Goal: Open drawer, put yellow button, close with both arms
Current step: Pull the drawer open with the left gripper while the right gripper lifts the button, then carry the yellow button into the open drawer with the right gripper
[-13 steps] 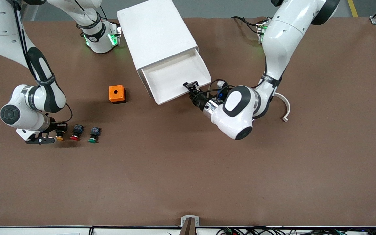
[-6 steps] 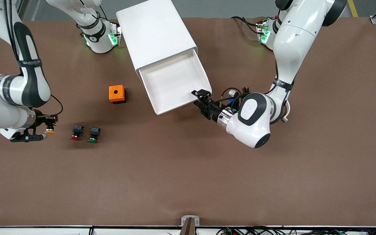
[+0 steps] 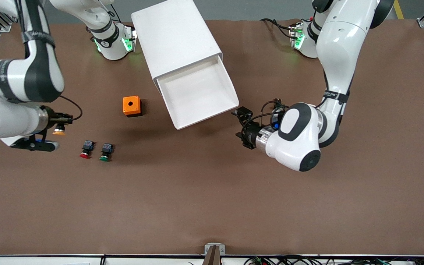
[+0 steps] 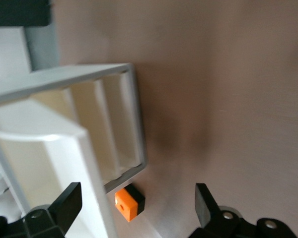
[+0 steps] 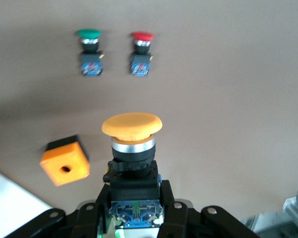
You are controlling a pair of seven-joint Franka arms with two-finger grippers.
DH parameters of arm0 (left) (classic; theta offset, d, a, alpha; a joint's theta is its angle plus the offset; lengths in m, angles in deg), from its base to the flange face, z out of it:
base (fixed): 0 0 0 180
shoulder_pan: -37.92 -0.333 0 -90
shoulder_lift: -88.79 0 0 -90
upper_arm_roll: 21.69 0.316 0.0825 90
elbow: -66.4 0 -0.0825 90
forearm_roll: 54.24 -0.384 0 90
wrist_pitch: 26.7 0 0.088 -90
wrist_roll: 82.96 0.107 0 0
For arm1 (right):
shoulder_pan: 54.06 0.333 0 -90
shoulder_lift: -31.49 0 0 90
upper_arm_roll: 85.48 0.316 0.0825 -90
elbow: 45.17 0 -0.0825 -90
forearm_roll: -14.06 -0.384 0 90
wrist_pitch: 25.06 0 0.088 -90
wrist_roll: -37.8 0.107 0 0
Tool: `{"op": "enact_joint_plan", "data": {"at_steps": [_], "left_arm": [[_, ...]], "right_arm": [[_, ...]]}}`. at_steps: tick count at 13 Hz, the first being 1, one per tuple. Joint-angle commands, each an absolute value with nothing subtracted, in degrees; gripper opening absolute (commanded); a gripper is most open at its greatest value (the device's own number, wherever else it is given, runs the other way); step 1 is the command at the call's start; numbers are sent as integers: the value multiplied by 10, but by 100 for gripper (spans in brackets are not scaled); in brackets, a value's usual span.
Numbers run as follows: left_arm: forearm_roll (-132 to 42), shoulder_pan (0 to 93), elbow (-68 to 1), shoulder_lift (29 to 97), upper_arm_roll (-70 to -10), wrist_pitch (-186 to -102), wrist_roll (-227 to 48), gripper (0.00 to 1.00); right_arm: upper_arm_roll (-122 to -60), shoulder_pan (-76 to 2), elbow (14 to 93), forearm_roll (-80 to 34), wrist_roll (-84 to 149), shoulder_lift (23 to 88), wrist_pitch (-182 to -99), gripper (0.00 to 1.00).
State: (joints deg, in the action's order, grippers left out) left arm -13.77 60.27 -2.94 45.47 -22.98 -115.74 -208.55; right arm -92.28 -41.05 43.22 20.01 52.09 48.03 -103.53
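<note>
The drawer (image 3: pixel 197 88) stands pulled out of the white cabinet (image 3: pixel 175 36) with nothing in it. My left gripper (image 3: pixel 242 127) is open beside the drawer front's corner at the left arm's end, apart from it. In the left wrist view the drawer (image 4: pixel 64 134) fills one side, and nothing sits between the left gripper (image 4: pixel 137 192) fingers. My right gripper (image 3: pixel 60 123) is shut on the yellow button (image 3: pixel 59 129) and holds it above the table at the right arm's end. In the right wrist view the right gripper (image 5: pixel 134 198) clamps the yellow button (image 5: pixel 132 125) by its black body, cap pointing away.
A red button (image 3: pixel 86 149) and a green button (image 3: pixel 105 151) lie side by side on the brown table, near the raised right gripper. An orange box (image 3: pixel 131 106) with a hole on top sits between them and the cabinet.
The left gripper opened, let go of the drawer front and drew back from it; the drawer came out a little further. The right gripper lifted the yellow button off the table.
</note>
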Motion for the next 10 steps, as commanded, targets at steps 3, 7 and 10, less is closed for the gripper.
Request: {"op": "enact_joint_plan", "data": {"at_steps": [3, 7, 10], "left_arm": [[-328, 603, -29, 497, -190, -1142, -1950, 100], [-505, 601, -32, 524, -191, -1141, -1815, 100], [-565, 584, -42, 541, -190, -1125, -1599, 100]], "right_arm": [[-926, -279, 385, 162, 773, 478, -954, 18], [-927, -166, 353, 95, 1037, 469, -968, 18], [-927, -117, 354, 44, 1235, 470, -1051, 16]]}}
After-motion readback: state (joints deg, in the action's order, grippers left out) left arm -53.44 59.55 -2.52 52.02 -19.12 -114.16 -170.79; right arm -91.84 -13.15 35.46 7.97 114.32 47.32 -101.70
